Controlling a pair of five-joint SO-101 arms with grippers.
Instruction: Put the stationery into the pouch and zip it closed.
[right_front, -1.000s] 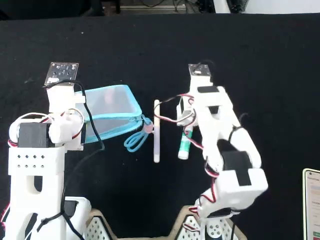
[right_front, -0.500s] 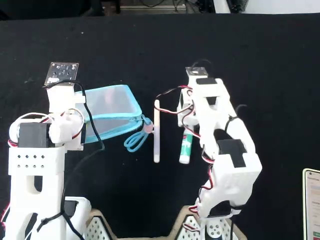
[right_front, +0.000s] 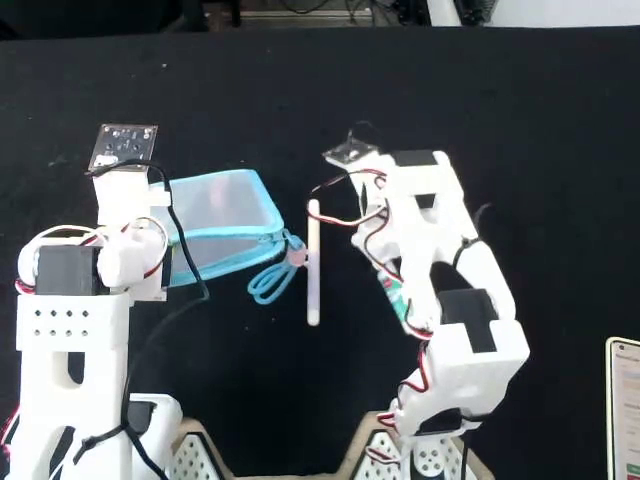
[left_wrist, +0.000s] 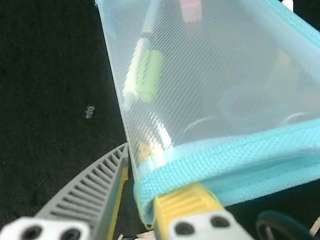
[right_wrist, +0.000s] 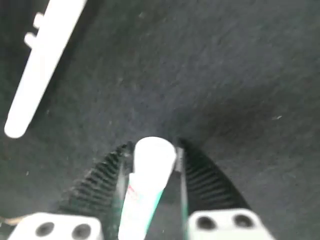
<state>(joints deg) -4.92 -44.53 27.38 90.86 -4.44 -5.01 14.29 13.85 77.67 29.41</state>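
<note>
**Fig.** Right gripper (right_wrist: 152, 147) closed near the rounded end of a white-and-green marker (right_wrist: 142, 200), over the black table (right_front: 520, 100). The barrel is light, rigid and smooth, and apt to pivot when pinched so near one end. Left gripper (left_wrist: 145, 187) clamped on the rim of the mesh pouch (left_wrist: 200, 75), soft and limp, its mouth seemingly open toward the white pen (right_front: 313, 262) lying near the zip loop (right_front: 268, 285). Grasp that pen mid-barrel.

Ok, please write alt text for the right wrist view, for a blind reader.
The right gripper holds a white and green marker, with the black table behind it. A white pen lies on the table, apart.
</note>
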